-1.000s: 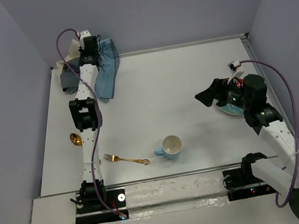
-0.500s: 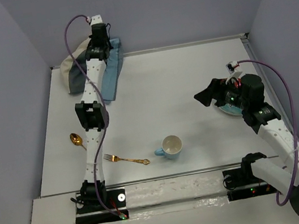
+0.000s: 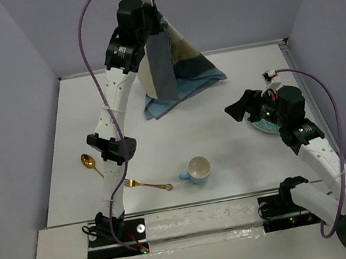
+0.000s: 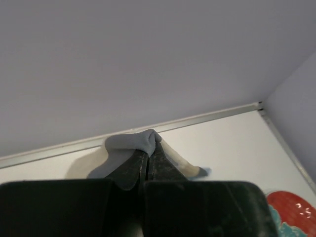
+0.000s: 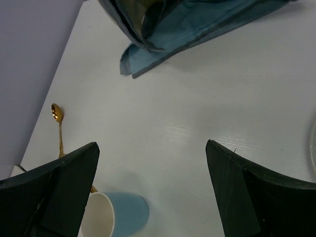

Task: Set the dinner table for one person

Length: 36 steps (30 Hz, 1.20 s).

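Note:
The white dinner table holds a blue mug with a white inside, a gold fork and a gold spoon. My left gripper is raised high at the back, shut on a fold of the striped cloth mat, which hangs down with its lower end on the table. In the left wrist view the left gripper pinches the grey cloth. My right gripper is open and empty, above the table beside a plate. In its wrist view it looks at the mug.
The spoon and the cloth's blue end show in the right wrist view. The plate's red and teal pattern shows at the left wrist view's lower right. Walls close the table's back and sides.
My left gripper has lifted the cloth mat out of the back left corner, up and to the right, so it now hangs unfolded over the back middle. The right arm has barely moved.

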Motion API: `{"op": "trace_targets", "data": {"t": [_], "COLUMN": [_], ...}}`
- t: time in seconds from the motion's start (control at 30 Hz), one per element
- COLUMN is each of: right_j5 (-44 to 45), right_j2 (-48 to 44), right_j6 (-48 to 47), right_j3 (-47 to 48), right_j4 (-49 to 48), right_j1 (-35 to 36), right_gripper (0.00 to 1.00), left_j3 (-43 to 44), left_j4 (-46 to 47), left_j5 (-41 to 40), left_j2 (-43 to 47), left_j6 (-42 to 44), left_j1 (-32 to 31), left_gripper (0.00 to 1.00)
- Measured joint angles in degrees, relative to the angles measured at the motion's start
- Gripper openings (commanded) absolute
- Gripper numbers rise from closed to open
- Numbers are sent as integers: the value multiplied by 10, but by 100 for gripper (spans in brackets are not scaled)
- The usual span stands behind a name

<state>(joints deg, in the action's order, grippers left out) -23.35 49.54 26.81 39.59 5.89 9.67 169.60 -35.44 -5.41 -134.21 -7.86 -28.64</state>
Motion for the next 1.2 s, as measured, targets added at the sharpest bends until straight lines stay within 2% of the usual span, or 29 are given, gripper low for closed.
{"op": "trace_targets", "data": {"t": [0.33, 0.43, 0.5, 0.6, 0.77, 0.83, 0.9, 1.1, 1.2], "right_j5": [22, 44, 68, 108, 150, 139, 119, 58, 23], "right_j2": [41, 61, 77, 113, 207, 245, 282, 408, 436], "right_j6": [-3, -11, -17, -31, -88, -119, -150, -242, -277], "right_j3": [3, 15, 32, 68, 127, 139, 143, 178, 189], "right_j4": [-3, -1, -1, -1, -3, -3, -3, -3, -3], "right_j1": [6, 6, 6, 6, 6, 6, 6, 6, 6], "right_gripper": [95, 91, 82, 76, 83, 90, 93, 93, 91], "left_j3": [7, 7, 7, 7, 6, 0, -5, -16, -17], "left_j4": [32, 26, 21, 3, -25, -32, -34, -37, -37], "left_j5": [91, 97, 97, 96, 69, 55, 50, 48, 48], "left_j2": [37, 37, 37, 36, 26, 20, 19, 18, 18], "left_j6": [-31, -21, -10, 12, 47, 63, 70, 83, 85], "left_j1": [2, 1, 0, 0, 0, 0, 0, 0, 0], "left_gripper": [0, 0, 0, 0, 0, 0, 0, 0, 0]}}
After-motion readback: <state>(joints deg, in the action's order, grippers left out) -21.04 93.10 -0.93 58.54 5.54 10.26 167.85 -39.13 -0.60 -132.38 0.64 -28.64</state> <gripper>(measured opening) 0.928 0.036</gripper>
